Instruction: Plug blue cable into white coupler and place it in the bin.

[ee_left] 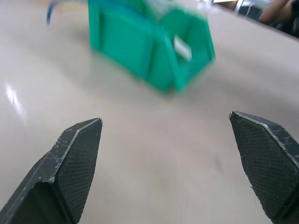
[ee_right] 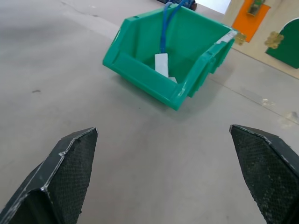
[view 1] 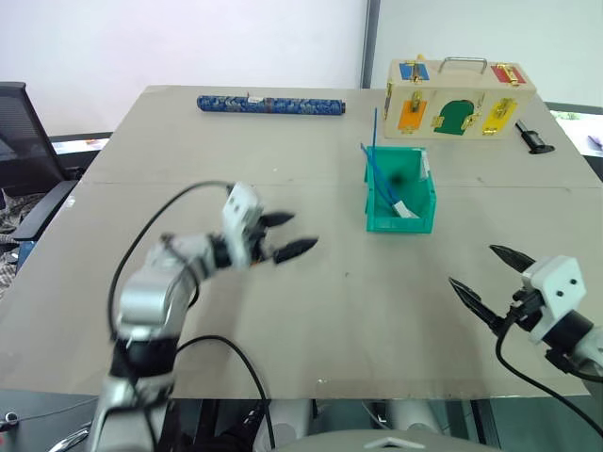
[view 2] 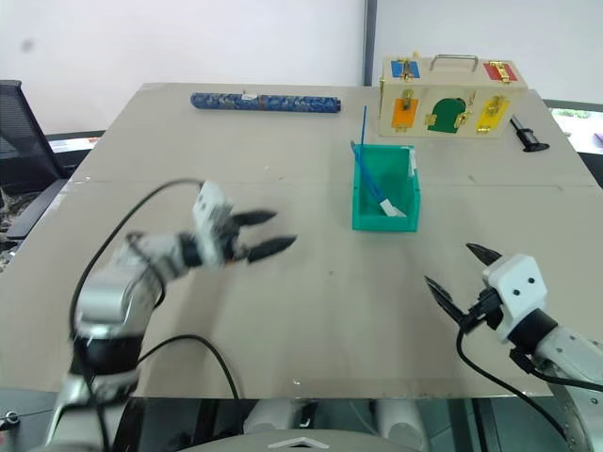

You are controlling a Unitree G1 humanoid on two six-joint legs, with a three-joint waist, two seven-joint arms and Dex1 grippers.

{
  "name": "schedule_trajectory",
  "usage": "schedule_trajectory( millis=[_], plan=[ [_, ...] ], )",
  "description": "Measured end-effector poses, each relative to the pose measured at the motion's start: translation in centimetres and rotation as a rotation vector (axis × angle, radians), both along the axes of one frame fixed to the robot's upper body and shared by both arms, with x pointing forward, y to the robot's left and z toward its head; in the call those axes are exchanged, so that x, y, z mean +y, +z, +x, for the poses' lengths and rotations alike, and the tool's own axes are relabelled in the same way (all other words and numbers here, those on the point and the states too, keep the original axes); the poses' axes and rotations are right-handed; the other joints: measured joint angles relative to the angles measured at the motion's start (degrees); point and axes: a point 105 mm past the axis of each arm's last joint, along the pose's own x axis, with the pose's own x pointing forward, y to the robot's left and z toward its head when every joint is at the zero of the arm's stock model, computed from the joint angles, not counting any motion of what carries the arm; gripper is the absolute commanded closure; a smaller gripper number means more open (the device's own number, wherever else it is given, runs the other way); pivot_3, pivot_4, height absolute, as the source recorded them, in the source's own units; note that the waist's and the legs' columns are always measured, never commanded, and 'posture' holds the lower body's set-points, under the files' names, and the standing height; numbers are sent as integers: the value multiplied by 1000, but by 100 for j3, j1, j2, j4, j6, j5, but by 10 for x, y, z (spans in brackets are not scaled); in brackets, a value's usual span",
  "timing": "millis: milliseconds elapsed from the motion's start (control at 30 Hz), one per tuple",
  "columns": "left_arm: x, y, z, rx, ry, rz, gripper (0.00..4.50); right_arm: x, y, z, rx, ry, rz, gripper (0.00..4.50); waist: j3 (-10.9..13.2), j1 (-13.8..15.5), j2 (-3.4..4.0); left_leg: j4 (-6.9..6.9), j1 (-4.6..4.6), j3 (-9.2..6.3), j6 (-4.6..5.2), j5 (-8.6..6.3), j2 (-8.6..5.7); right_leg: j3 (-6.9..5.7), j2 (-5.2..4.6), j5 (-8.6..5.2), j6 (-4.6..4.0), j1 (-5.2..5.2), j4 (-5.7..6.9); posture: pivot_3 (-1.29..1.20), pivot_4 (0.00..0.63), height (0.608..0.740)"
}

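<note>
The teal-green bin [view 1: 373,205] stands on the table right of centre. Inside it lies the white coupler [view 1: 403,208], and the blue cable [view 1: 376,169] runs from it up over the bin's far rim. In the right wrist view the cable [ee_right: 164,29] comes down to meet the coupler [ee_right: 161,64] inside the bin [ee_right: 140,79]. My left gripper [view 1: 300,232] hovers open and empty to the left of the bin, pointing toward it. My right gripper [view 1: 472,266] is open and empty near the table's front right, well short of the bin.
A pale wooden box with coloured latched doors [view 1: 459,99] stands behind the bin. A dark patterned tube [view 1: 270,104] lies at the far edge. A small black tool [view 1: 534,139] rests at the far right. A black chair [view 1: 19,141] stands left of the table.
</note>
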Motion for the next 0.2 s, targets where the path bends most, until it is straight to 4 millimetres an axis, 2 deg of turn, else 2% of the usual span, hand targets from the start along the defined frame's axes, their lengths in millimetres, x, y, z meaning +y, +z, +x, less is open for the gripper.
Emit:
schedule_trajectory(
  millis=[67, 200],
  plan=[
    [13, -6, -14, 17, 21, 7, 35, -10, -7, -3, 29, -11, -3, 0, 1, 46, -2, 2, 0, -4, 0, 0, 1, -8, 0, -5, -7, 1, 0, 0, 150, 738],
    [29, 0, -26, -13, 41, 26, 35, -20, -15, -9, 65, 4, -22, 0, -2, 80, 6, 6, 15, -2, 1, 0, 2, -17, -1, -18, 14, 17, 0, 0, 150, 738]
  ],
)
